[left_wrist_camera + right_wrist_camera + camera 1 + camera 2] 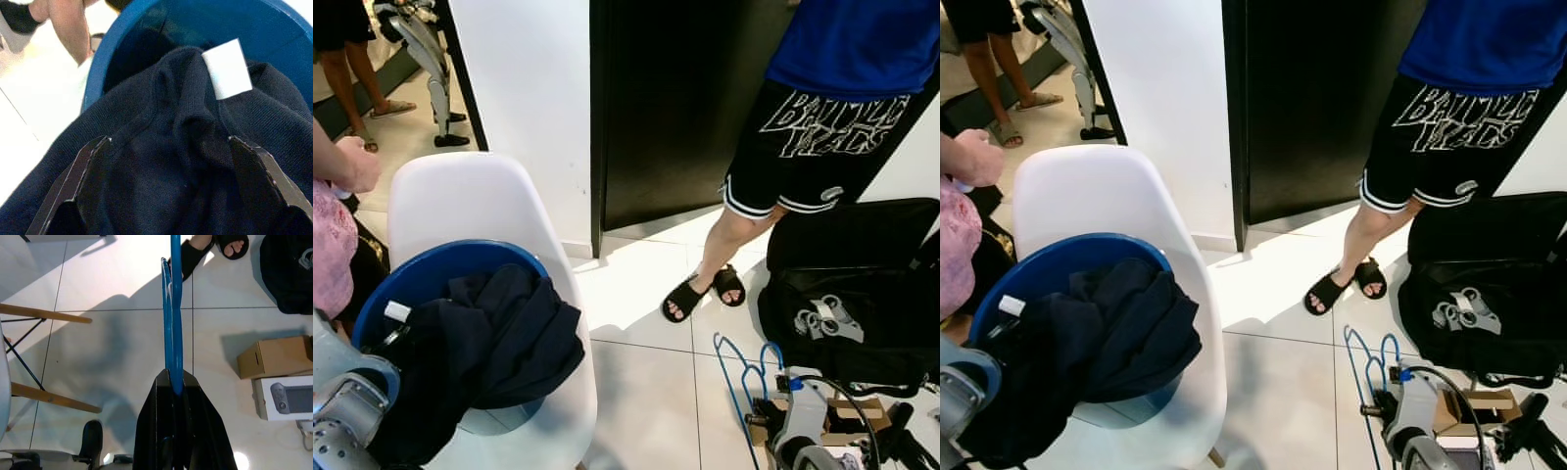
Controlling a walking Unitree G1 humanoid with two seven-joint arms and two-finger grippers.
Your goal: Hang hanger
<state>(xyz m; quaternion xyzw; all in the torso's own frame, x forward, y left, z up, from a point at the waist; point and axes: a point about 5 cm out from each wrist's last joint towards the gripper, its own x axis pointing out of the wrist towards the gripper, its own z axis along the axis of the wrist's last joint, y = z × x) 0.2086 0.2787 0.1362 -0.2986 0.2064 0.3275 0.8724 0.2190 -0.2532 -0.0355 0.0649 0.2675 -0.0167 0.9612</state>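
Room: pale tiled floor (pixel 646 392), white wall with a dark doorway (pixel 675 108) at 12 o'clock; a home interior with people standing about.
Hanger: blue hanger (pixel 172 328), low at 4 o'clock in the head views, over the floor tiles, its thin loops also visible at (pixel 744 377). Carried edge-on, clear of the floor, likely so it can be brought to the garment.
Right gripper: right gripper (pixel 175 384) clamped on the hanger, black fingers pressed together around the blue bar; held low beside the robot, well apart from the chair.
Garment: dark navy garment (pixel 494 338) heaped in the basin at 8 o'clock, a white label (pixel 227 68) showing near its collar. Probably the item the hanger is meant for; that is a judgement.
Left gripper: left gripper (pixel 171 171) spread wide, fingers either side of the collar folds, just above or touching the cloth; nothing pinched. Placement suggests it is set to take the neckline.
Basin: blue basin (pixel 421 279) resting on the seat, holding the garment.
Chair: white chair (pixel 460 201), wooden legs (pixel 44 316) below.
Person: legs in black shorts and sandals (pixel 690 294) at 1 o'clock.
Bag: black bag (pixel 862 284) at 3 o'clock.
Boxes: cardboard box (pixel 271 357) beside the bag.
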